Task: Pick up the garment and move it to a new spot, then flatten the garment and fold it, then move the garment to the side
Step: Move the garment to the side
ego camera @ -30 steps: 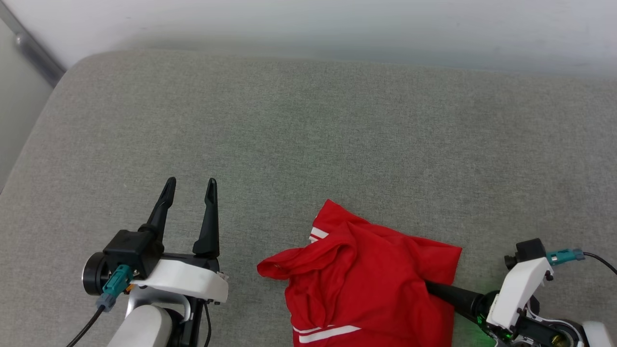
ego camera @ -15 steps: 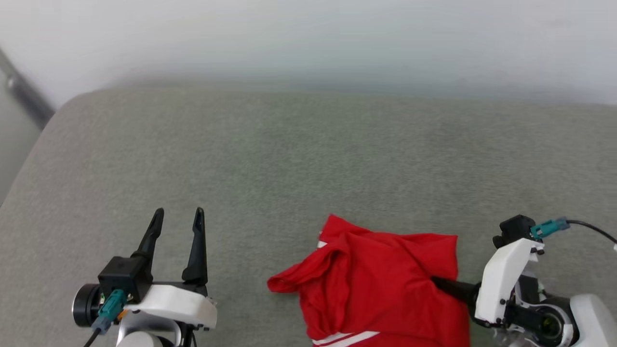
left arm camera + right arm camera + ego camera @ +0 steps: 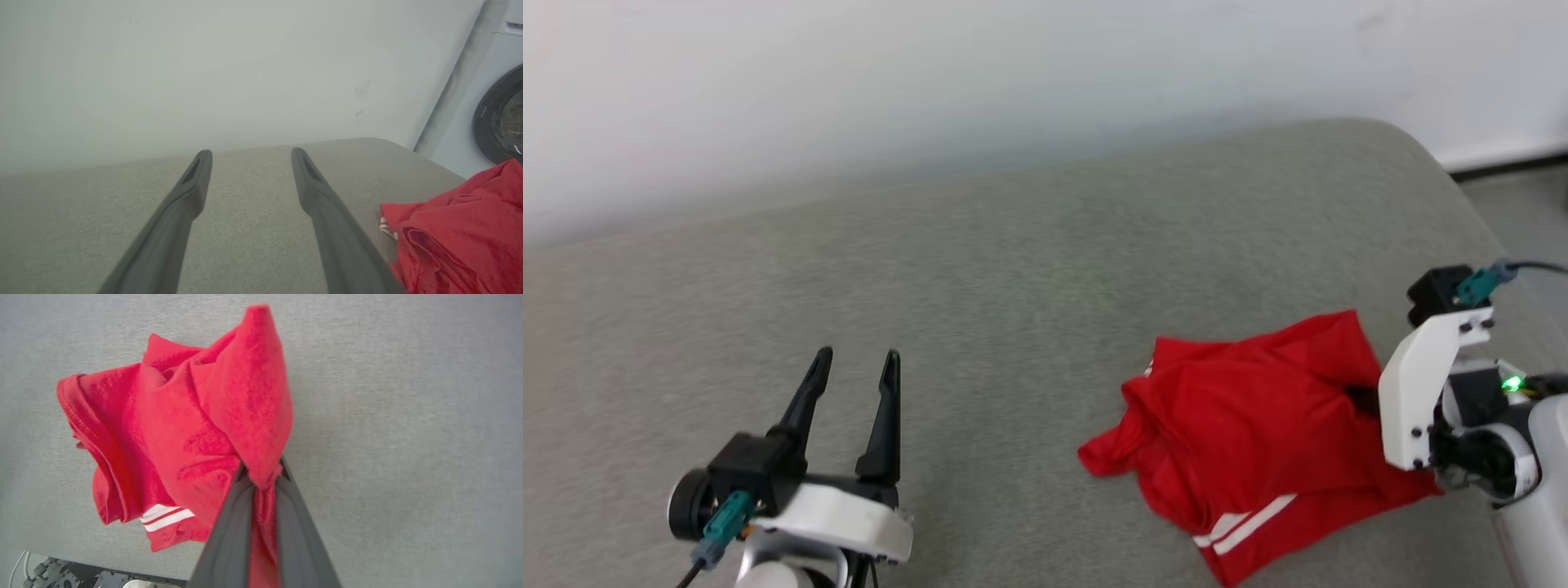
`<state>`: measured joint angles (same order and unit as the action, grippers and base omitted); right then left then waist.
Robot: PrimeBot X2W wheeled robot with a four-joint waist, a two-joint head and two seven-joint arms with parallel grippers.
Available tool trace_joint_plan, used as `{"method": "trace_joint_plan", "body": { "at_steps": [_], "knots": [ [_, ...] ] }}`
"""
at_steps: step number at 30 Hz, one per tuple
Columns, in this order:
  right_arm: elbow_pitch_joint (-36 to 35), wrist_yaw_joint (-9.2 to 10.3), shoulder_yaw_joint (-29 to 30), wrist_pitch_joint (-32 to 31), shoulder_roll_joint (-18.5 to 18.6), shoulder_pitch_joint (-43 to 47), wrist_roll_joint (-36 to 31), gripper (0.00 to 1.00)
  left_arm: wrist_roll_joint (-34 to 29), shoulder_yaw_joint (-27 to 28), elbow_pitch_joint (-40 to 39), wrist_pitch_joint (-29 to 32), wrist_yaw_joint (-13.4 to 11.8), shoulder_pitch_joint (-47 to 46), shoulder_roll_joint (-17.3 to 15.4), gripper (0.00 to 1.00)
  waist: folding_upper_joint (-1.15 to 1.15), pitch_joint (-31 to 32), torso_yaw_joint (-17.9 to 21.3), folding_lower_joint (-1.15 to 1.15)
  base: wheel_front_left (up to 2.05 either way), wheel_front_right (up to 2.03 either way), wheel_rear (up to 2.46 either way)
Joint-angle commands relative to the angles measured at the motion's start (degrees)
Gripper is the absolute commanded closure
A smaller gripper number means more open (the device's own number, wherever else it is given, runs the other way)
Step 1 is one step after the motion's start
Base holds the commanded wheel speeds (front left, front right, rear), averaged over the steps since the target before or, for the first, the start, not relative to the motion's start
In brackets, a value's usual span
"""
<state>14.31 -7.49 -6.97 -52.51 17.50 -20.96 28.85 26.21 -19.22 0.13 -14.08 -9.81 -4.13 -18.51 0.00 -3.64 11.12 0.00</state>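
I'm looking down on a grey fabric-covered bed [image 3: 1013, 269], padded, with rounded corners, its far edge against a pale wall. On it lies the red garment [image 3: 1258, 425], crumpled in a heap toward the right side, white stripes along its near edge

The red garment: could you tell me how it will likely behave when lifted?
Probably floppy: the garment bunches in soft folds where the right fingers pinch it. Likely light, being thin cloth. Its loose end may drag on the grey cushion.
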Motion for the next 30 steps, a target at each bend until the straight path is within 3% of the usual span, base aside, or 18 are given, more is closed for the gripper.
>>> {"method": "trace_joint_plan", "body": {
  "at_steps": [1, 6, 17, 26, 27, 28, 29, 30],
  "knots": [
    [1.65, 0.01, -0.10, 0.84, 0.61, -2.35, -1.56, 1.00, -0.51, -0.30, -0.73, 0.37, 0.43, -1.90, -0.31, 0.00, 0.00, -3.48, 5.73, 0.00, 0.00, 0.00, 0.00],
    [7.06, 0.01, 0.36, 5.11, 3.41, -8.74, -7.28, 1.00, -2.20, -1.96, -2.42, 2.42, 1.89, -5.29, -2.00, 0.00, 0.00, -8.32, 9.02, 0.00, 0.00, 0.00, 0.00],
    [21.57, 0.02, 14.76, 23.15, 4.91, -19.78, -16.82, 1.00, -5.90, -3.02, -9.83, 9.14, 3.14, -14.25, -6.04, 0.00, 0.00, -20.97, 9.43, 0.00, 0.00, 0.00, 0.00],
    [30.72, 0.02, 25.07, 32.55, 1.83, -26.28, -24.45, 1.00, -7.52, -2.34, -13.60, 12.12, 3.91, -19.22, -8.91, 0.00, 0.00, -28.22, 8.85, 0.00, 0.00, 0.00, 0.00],
    [31.63, 0.02, 26.37, 33.63, 1.43, -26.64, -25.43, 0.93, -7.65, -2.46, -13.69, 12.18, 3.86, -19.39, -8.89, 0.00, 0.00, -28.47, 8.74, 0.00, 0.00, 0.00, 0.00],
    [32.54, 0.02, 27.39, 34.47, 1.00, -26.99, -26.35, 0.55, -7.72, -2.51, -13.71, 12.03, 3.80, -19.57, -8.84, 0.00, 0.00, -28.61, 8.64, 0.00, 0.00, 0.00, 0.00],
    [33.44, 0.02, 28.43, 35.23, 0.60, -27.21, -26.87, 0.00, -7.66, -2.49, -13.62, 11.85, 3.71, -19.63, -8.78, 0.00, 0.00, -28.64, 8.57, 0.00, 0.00, 0.00, 0.00],
    [34.15, 0.02, 29.12, 35.85, 0.57, -27.32, -27.64, 0.00, -7.52, -2.46, -13.40, 11.67, 3.61, -19.57, -8.66, 0.00, 0.00, -28.53, 8.51, 0.00, 0.00, 0.00, 0.00]
  ]
}}
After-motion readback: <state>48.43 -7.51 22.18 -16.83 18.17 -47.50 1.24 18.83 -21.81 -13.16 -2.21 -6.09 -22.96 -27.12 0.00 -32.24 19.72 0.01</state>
